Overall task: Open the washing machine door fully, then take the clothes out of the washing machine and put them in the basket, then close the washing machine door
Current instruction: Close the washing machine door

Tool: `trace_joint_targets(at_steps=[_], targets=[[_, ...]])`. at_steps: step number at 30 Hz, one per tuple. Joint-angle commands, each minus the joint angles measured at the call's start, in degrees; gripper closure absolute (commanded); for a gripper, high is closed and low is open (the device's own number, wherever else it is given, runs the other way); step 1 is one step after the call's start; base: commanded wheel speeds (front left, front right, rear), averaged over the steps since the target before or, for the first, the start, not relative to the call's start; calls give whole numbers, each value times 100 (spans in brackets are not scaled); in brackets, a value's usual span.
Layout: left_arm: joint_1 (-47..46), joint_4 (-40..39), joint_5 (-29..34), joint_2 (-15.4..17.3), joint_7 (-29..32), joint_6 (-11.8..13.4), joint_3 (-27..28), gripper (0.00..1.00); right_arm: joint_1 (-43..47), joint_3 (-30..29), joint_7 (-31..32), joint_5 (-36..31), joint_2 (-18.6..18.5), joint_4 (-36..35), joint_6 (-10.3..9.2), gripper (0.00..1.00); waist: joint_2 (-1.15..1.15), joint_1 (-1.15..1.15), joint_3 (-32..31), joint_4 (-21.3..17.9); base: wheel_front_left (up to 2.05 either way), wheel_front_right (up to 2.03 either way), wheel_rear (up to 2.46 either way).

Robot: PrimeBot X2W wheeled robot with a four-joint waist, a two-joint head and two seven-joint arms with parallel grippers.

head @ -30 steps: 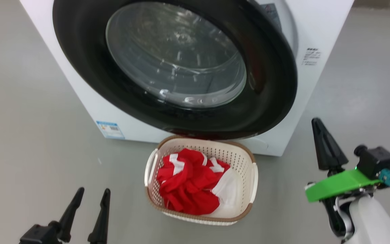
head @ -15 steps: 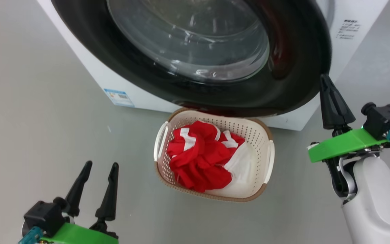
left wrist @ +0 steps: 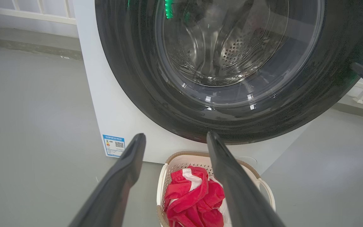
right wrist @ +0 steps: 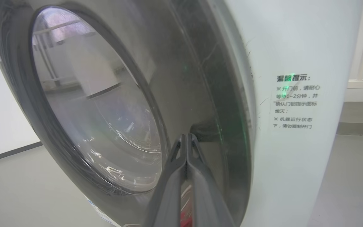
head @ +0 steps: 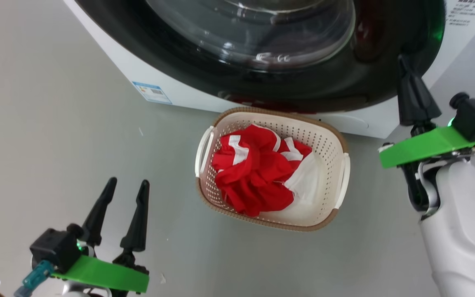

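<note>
The washing machine door (head: pixel 386 82), with its black rim and glass bowl, lies almost flat against the white washing machine (head: pixel 365 123). My right gripper (head: pixel 403 60) is shut and empty, its tip resting on the door's right rim. The right wrist view has the same gripper (right wrist: pixel 186 135) against the door (right wrist: pixel 200 78). The basket (head: pixel 281 117) sits on the floor below the door, holding the red and white clothes (head: pixel 258 173). My left gripper (head: pixel 128 183) hangs open and empty, left of the basket. In the left wrist view this gripper (left wrist: pixel 175 136) points at the door (left wrist: pixel 137 78) above the basket (left wrist: pixel 181 156).
A blue label (head: pixel 151 92) sits low on the machine's front. Grey floor (head: pixel 56 123) spreads left of the machine and around the basket. A sticker with printed text (right wrist: pixel 295 101) is on the machine's front beside the door.
The head camera has moved, shifting the whole picture. My right gripper has moved level from beside the basket to the door's right rim, and the door has swung closer to the machine.
</note>
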Motion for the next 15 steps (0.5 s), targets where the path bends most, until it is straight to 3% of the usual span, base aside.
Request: trace_joint_targets(at_steps=[1, 15], targets=[[-182, -145, -72, 85, -69, -31, 190, 0, -233, 36, -35, -40, 42, -146, 35, 100, 0, 0, 120, 25, 0, 0, 0], [-390, -152, -124, 113, -69, -31, 128, 0, -697, -195, -35, -52, 42, -295, 35, 100, 0, 0, 406, 38, 0, 0, 0]])
